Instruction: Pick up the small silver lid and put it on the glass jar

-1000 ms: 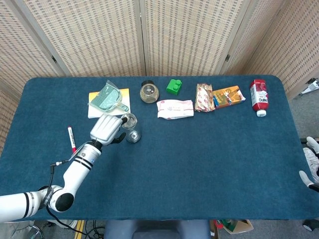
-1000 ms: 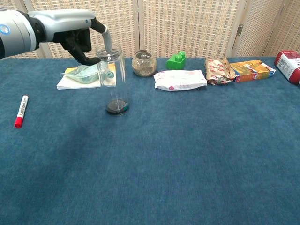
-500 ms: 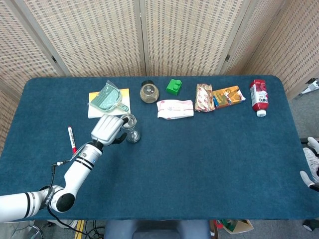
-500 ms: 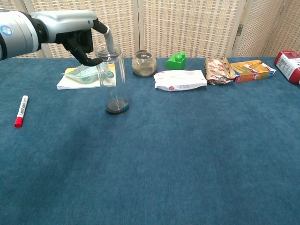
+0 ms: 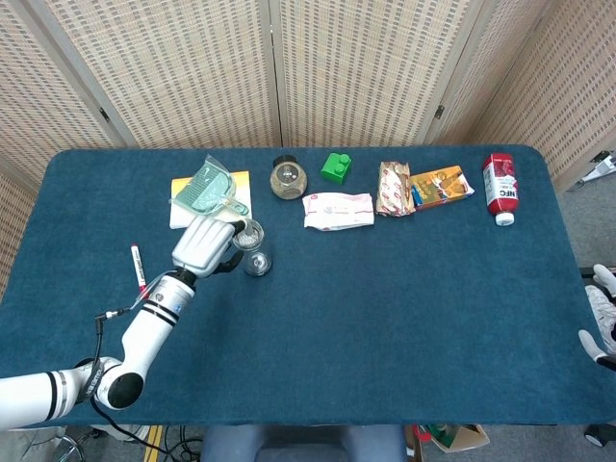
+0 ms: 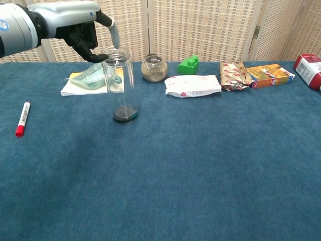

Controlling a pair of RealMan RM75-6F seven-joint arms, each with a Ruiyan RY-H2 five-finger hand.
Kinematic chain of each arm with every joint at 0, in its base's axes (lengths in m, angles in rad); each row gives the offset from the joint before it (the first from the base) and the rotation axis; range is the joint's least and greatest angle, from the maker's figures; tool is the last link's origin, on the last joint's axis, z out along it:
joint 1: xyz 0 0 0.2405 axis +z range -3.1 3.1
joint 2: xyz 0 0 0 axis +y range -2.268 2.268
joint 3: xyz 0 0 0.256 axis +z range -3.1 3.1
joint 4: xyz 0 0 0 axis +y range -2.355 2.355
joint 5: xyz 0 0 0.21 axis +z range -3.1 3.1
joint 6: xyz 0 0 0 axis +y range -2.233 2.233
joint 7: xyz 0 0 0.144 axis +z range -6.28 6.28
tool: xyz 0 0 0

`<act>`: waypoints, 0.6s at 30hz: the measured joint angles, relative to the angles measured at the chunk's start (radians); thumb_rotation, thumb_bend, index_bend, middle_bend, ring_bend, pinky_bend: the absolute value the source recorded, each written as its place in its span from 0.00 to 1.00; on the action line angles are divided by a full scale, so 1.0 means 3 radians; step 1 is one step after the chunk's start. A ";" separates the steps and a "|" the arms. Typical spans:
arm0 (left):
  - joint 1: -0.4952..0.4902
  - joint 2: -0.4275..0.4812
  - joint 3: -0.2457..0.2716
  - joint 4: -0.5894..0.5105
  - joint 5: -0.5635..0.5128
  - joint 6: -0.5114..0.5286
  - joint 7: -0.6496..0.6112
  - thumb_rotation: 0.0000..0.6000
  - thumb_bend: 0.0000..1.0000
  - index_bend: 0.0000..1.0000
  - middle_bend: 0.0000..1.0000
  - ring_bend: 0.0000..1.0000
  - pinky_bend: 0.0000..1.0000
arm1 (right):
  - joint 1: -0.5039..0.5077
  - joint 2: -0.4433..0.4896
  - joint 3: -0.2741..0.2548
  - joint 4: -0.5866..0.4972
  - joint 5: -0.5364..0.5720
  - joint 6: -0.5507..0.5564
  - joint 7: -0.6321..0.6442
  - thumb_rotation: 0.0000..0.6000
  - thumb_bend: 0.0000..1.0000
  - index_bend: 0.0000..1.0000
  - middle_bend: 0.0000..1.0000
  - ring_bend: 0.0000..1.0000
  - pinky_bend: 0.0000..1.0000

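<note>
Your left hand [image 6: 83, 35] hovers just above and left of the upright glass jar [image 6: 120, 85], fingertips at its mouth; whether the small silver lid is seated there, or whether you still pinch it, the pictures cannot say. Right hand [image 5: 599, 318] rests far off.

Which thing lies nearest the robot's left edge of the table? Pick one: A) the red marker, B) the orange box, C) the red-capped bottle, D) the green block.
A: the red marker lies alone on the table beyond the left hand, while the other three sit along the far side, further right.
</note>
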 measured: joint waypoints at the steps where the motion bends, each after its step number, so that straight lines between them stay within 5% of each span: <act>1: -0.0003 -0.0011 0.0001 0.0014 -0.0002 -0.0002 0.0003 1.00 0.41 0.38 1.00 1.00 1.00 | 0.0000 0.0002 0.0000 -0.0001 0.0002 -0.0001 -0.0001 1.00 0.30 0.02 0.19 0.08 0.23; 18: -0.0021 -0.0083 0.0050 0.0050 -0.0008 -0.0010 0.0091 1.00 0.41 0.38 1.00 1.00 1.00 | -0.0003 -0.0005 0.0002 0.0013 0.0008 -0.0005 0.0011 1.00 0.31 0.02 0.19 0.08 0.23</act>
